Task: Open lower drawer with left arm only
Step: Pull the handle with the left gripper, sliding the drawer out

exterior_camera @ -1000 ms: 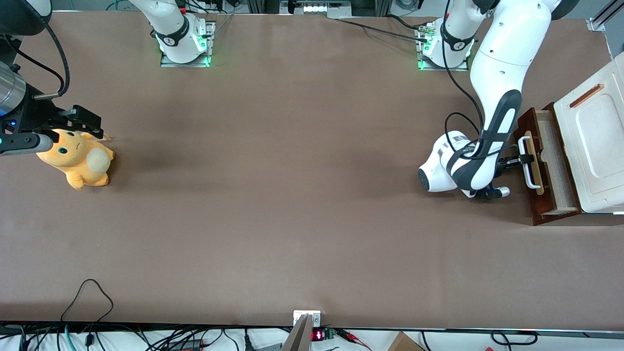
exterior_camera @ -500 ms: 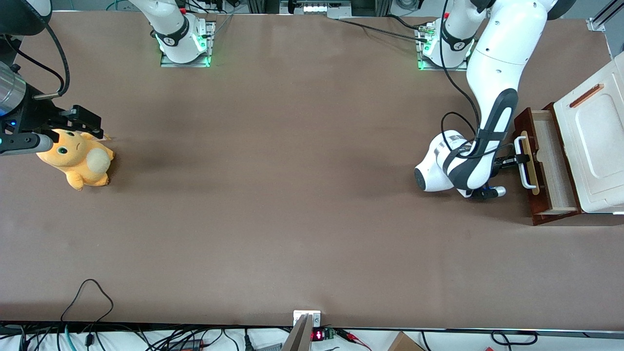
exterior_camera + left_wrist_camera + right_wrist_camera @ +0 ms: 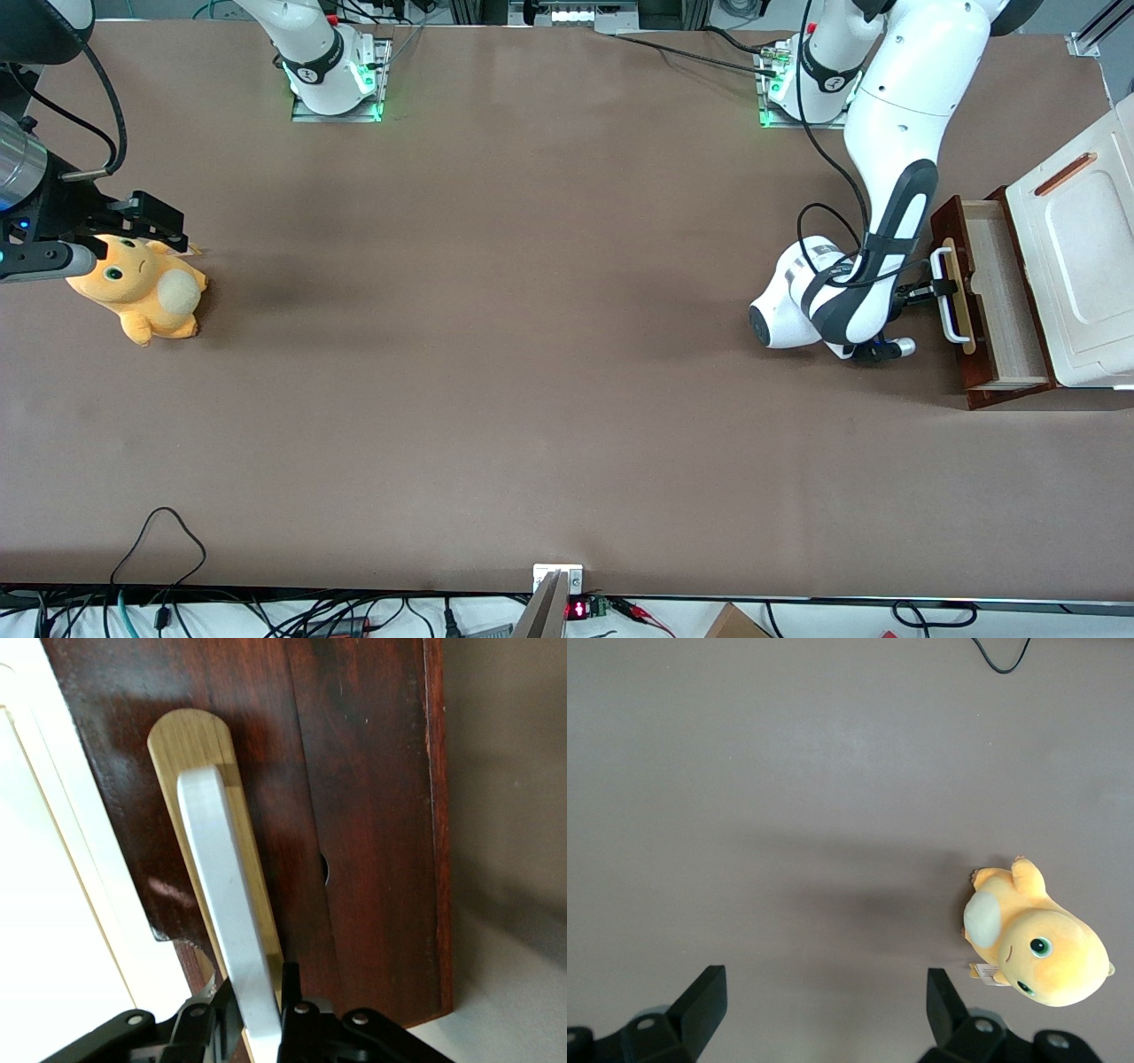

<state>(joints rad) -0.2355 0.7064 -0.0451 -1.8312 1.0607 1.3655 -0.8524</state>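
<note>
The lower drawer (image 3: 997, 283) is dark reddish-brown wood and stands pulled out from under the white cabinet top (image 3: 1085, 257), its pale inside showing. Its white loop handle (image 3: 944, 295) sits on a pale wooden strip (image 3: 957, 297) on the drawer front (image 3: 354, 815). The left arm (image 3: 895, 159) reaches down in front of the drawer. My gripper (image 3: 941, 289) is shut on the white handle (image 3: 226, 904), one black finger (image 3: 289, 992) on each side of the bar, seen close in the left wrist view.
An orange plush toy (image 3: 142, 288) lies toward the parked arm's end of the table. The white cabinet top carries an orange slot (image 3: 1066, 174). Brown table surface (image 3: 532, 310) stretches between the two ends. Cables hang at the table's near edge (image 3: 159, 540).
The gripper has pulled the handle away from the cabinet, toward the parked arm's end, and the drawer has slid further out. More pale inside shows now.
</note>
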